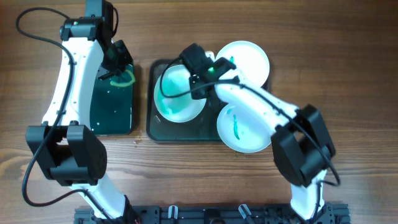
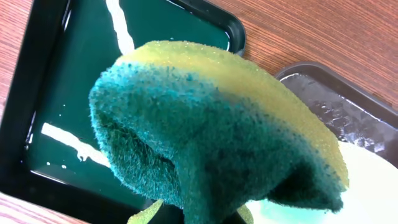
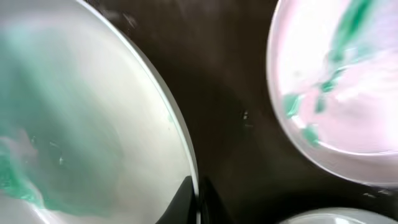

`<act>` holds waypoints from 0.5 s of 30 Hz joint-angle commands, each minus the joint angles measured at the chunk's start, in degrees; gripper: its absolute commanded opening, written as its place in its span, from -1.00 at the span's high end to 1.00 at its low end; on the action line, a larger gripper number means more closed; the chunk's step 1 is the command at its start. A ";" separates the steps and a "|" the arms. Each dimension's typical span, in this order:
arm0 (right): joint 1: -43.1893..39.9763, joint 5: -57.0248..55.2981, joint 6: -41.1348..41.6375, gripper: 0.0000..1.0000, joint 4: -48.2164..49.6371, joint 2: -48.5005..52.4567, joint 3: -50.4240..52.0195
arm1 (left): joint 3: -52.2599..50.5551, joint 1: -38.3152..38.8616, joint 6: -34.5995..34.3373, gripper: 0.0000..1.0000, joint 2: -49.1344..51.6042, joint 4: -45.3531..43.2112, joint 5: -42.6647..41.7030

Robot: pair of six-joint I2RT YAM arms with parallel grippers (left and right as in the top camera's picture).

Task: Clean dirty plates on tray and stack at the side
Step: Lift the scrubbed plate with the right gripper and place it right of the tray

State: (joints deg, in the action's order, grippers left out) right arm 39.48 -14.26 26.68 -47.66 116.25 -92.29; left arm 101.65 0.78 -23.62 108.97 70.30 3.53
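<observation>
Two dirty plates lie on the tray (image 1: 186,132), and a third is held up over it. The left plate (image 1: 176,99) has a wide teal smear. The front right plate (image 1: 244,132) has a teal streak. The back right plate (image 1: 249,57) is mostly white. My right gripper (image 1: 193,78) is shut on the left plate's rim (image 3: 186,155), with one finger on each side (image 3: 198,198). My left gripper (image 1: 122,72) is shut on a green and yellow sponge (image 2: 217,124), held above the small green tray (image 2: 68,99). The sponge hides its fingertips (image 2: 196,214).
The small green tray (image 1: 112,102) stands left of the large tray, with white flecks on its wet surface. The large tray's corner (image 2: 336,102) and the left plate (image 2: 373,186) show in the left wrist view. Two more plates (image 3: 336,93) (image 3: 339,218) lie to the right.
</observation>
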 commanded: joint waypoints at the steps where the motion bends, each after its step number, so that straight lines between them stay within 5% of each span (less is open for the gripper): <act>1: 4.17 -22.60 -0.96 0.91 -1.97 -4.52 -0.07 | 0.68 0.02 0.90 0.92 -0.33 -0.17 -0.72; 11: 19.37 -70.60 -1.25 0.91 -5.55 -6.67 -0.07 | 0.68 0.07 0.87 0.91 -0.33 -0.15 -0.74; 15: 21.44 -72.89 -4.11 0.91 -4.63 -6.67 -0.07 | 0.68 0.09 0.83 0.92 -0.33 -0.20 -1.20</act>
State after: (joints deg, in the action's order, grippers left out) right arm 60.71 -81.34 24.16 -52.60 111.39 -92.29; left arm 101.65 0.78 -23.42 108.97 70.30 3.42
